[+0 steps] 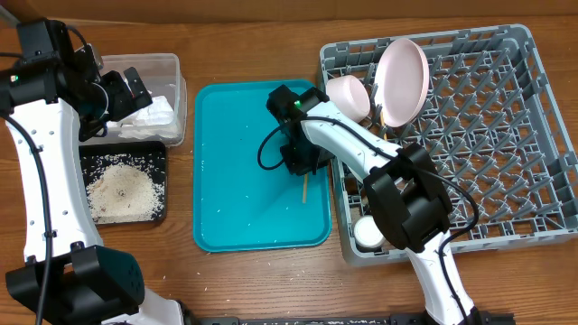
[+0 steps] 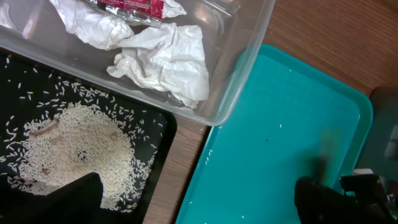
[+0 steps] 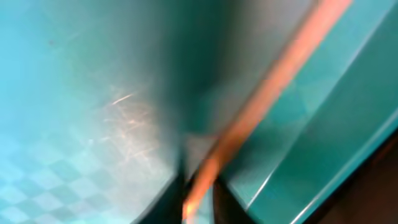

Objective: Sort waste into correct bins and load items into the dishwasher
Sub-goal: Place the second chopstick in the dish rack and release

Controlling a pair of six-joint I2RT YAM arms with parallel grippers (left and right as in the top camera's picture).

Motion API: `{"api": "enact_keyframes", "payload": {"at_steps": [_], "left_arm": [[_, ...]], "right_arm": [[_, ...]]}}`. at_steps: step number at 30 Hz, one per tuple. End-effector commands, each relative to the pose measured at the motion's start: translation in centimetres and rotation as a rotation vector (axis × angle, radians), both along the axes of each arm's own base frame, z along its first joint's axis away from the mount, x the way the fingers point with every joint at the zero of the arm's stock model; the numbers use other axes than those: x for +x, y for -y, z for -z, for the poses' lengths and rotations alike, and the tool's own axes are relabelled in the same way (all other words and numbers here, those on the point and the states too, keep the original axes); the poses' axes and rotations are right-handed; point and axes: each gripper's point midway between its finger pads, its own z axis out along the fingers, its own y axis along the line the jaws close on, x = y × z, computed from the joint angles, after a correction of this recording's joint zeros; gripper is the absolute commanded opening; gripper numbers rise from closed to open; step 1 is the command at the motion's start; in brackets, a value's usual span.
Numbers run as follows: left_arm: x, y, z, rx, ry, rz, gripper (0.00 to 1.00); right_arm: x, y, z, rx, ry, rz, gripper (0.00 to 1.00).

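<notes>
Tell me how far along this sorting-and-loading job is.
Done: wrappers in the tub, rice in the black tray; plate, bowl and cup in the rack. In hand: right claw grips a chopstick on the teal tray. Remaining: racking it, stray grains; the left claw is open.

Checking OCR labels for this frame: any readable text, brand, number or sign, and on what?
Red print on the wrapper in the tub: too blurred to read.
No other text, number or sign shows in any view.
</notes>
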Motion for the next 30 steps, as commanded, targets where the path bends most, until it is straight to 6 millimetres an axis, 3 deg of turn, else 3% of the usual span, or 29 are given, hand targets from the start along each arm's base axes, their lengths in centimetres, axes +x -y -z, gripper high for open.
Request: {"api": "enact_keyframes", "payload": {"at_steps": [1, 4, 7, 11, 13, 16, 19, 22, 28, 30], "left_arm": [[0.1, -0.1, -1.2, 0.021, 0.032, 0.008, 1.00], [0.1, -0.1, -1.2, 0.021, 0.032, 0.008, 1.00], [0.1, -0.1, -1.2, 0.021, 0.032, 0.008, 1.00], [0.1, -0.1, -1.2, 0.021, 0.032, 0.008, 1.00], [0.1, -0.1, -1.2, 0.021, 0.032, 0.008, 1.00], [0.1, -0.1, -1.2, 0.021, 0.032, 0.008, 1.00], [0.1, -0.1, -1.2, 0.021, 0.032, 0.008, 1.00], [0.1, -0.1, -1.2, 0.021, 0.032, 0.009, 1.00], [0.1, -0.1, -1.2, 0.021, 0.032, 0.008, 1.00], [0.1, -0.1, -1.2, 0.021, 0.032, 0.009, 1.00]], "right_arm": [[-0.2, 0.0, 1.1, -0.001, -0.028, -0.003, 0.04], [-0.1, -0.3, 0.6, 0.007, -0.029, -0.003, 0.04], [0.5, -1.3, -2.2, 0.040, -0.016, -0.005, 0.04], [1.8, -2.8, -7.3, 0.093, 0.057, -0.019, 0.04], [2.3, -3.5, -10.9, 0.134, 0.112, -0.029, 0.04], [2.2, -3.5, -14.9, 0.169, 0.160, -0.032, 0.04], [1.5, -2.7, -18.3, 0.179, 0.198, -0.013, 0.04], [0.9, 0.7, -22.7, 0.121, 0.304, 0.128, 0.04], [-2.1, 3.1, -31.0, 0.261, 0.454, 0.174, 0.04], [-2.7, 4.6, -32.4, 0.260, 0.493, 0.197, 0.04]]}}
